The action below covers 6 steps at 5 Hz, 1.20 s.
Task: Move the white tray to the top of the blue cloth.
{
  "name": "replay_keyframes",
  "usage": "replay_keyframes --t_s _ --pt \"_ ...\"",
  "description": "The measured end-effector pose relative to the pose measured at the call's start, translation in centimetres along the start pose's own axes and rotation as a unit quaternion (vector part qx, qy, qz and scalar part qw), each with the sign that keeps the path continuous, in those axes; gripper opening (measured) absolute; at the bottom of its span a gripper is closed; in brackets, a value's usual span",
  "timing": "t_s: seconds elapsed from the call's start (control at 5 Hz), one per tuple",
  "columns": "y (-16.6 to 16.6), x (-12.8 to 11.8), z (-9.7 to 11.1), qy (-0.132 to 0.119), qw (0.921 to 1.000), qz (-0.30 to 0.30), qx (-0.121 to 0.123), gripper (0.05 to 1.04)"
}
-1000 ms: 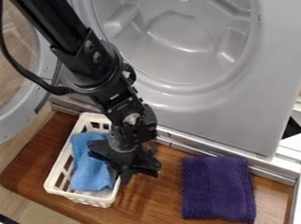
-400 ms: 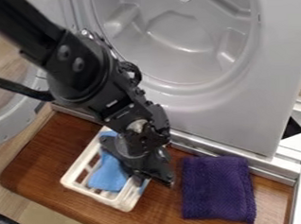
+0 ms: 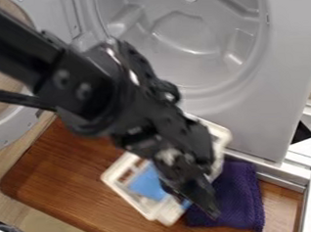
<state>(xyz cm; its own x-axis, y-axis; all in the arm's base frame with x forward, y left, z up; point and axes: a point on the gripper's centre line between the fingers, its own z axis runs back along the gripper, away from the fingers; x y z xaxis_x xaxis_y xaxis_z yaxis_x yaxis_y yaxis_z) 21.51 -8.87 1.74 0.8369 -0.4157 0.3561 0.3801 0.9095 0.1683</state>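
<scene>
Pinching the near right wall of the white tray with the gripper, low centre of frame, partly over the purple cloth — probably light, stiffish plastic, best held by the rim and kept level for the soft blue cloth inside.

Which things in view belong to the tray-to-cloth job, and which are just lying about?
Job:
white basket, the tray
purple cloth, probably the target
hand, at the basket

Just there:
light-blue cloth, inside the basket
wooden board
grey machine
</scene>
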Motion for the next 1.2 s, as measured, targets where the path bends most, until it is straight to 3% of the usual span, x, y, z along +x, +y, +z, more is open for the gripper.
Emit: replay_keyframes --t_s 0.2,0.4,0.8,1.0,1.2 --pt "-3.3 1.2 0.4 -0.025 0.9981 -0.054 -0.017 0.087" --pt "-6.2 2.2 -0.3 -0.033 0.9943 -0.091 -0.046 0.087" --pt "-8.2 2.3 -1.7 -0.01 0.9894 -0.13 -0.063 0.117" --pt "-8.3 2.5 -1.8 -0.008 0.9885 -0.131 -0.075 0.3" --pt "-8.1 2.8 -1.9 -0.016 0.9888 -0.127 -0.076 0.59"
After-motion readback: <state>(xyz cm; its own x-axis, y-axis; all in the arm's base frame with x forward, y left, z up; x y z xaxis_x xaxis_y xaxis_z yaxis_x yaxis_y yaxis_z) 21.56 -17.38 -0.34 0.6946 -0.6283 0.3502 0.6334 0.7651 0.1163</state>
